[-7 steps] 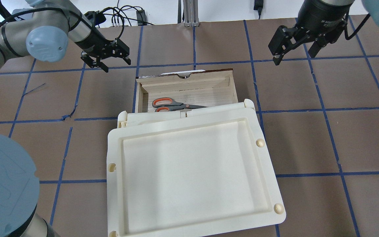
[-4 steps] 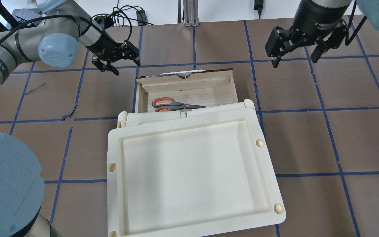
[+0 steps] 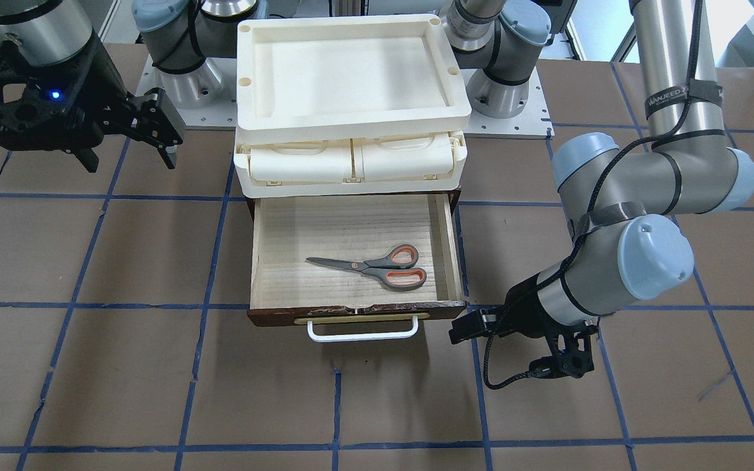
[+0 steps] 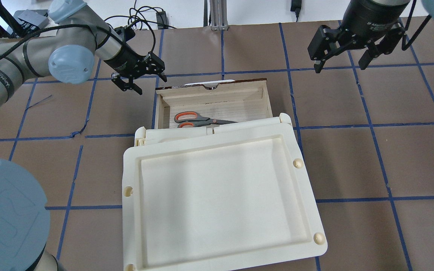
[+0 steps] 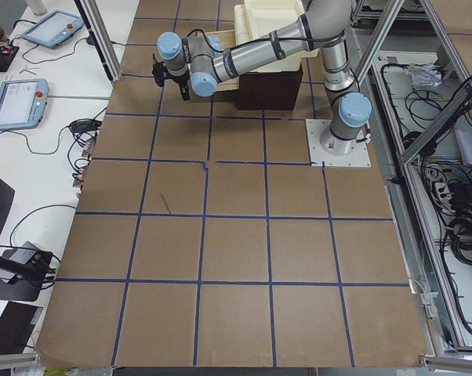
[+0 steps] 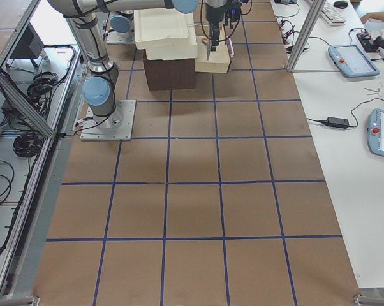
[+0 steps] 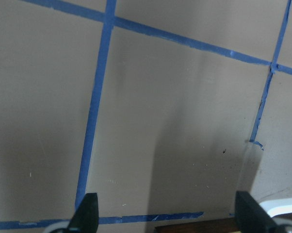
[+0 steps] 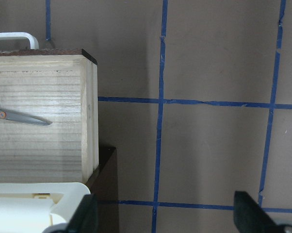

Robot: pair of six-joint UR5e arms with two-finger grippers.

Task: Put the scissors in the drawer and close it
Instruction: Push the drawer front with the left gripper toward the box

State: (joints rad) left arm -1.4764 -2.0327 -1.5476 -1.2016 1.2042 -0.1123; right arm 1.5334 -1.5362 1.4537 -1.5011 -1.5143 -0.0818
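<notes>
The scissors (image 3: 377, 265) lie flat inside the open drawer (image 3: 447, 248), handles towards my left; they also show in the overhead view (image 4: 198, 119). The drawer (image 4: 213, 91) is pulled out from under the cream tray unit, and its white loop handle (image 3: 360, 333) faces away from me. My left gripper (image 4: 145, 78) is open and empty, low over the table just off the drawer's front corner on my left (image 3: 472, 325). My right gripper (image 4: 342, 63) is open and empty, raised beside the tray unit on my right (image 3: 129, 156). Its wrist view shows a blade tip (image 8: 20, 118).
The cream plastic tray unit (image 4: 220, 195) stands over the dark cabinet, its top tray overhanging the drawer's rear. Brown table with blue tape grid (image 4: 371, 150) all round. Cables lie at the far edge (image 4: 141, 17).
My left gripper has moved right and a little nearer, up to the drawer's front left corner. My right gripper has shifted only slightly. The scissors and drawer have not moved.
</notes>
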